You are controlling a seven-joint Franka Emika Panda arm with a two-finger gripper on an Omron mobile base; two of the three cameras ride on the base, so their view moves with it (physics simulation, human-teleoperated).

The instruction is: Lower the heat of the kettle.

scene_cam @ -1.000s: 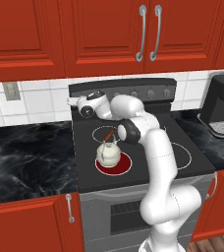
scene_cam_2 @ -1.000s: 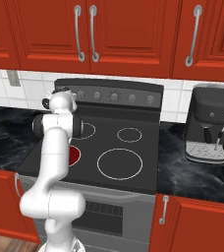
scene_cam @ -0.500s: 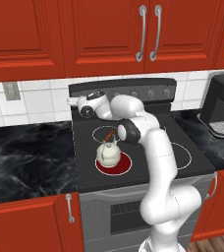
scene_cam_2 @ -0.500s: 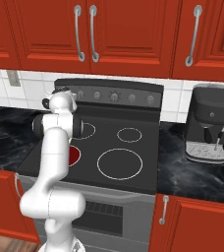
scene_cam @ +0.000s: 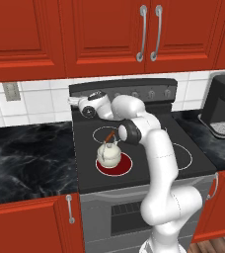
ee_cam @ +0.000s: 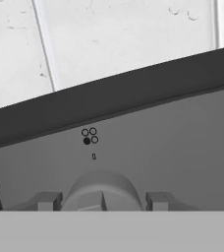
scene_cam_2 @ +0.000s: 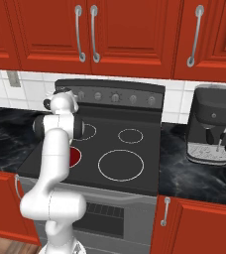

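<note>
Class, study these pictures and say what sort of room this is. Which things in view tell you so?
A home kitchen, rendered rather than real. A black stove with ringed burners carries a small cream kettle on a glowing red burner, red cabinets hang above, and a coffee machine stands on the dark marble counter.

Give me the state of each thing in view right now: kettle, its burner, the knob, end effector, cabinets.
kettle: upright on the front left burner, not held.
front left burner: glowing red, on.
other burners: dark, off.
stove knob: between the fingertips on the control panel's left end.
end effector: open around the stove knob.
upper cabinet doors: closed.
coffee machine: upright on the right counter.
</note>
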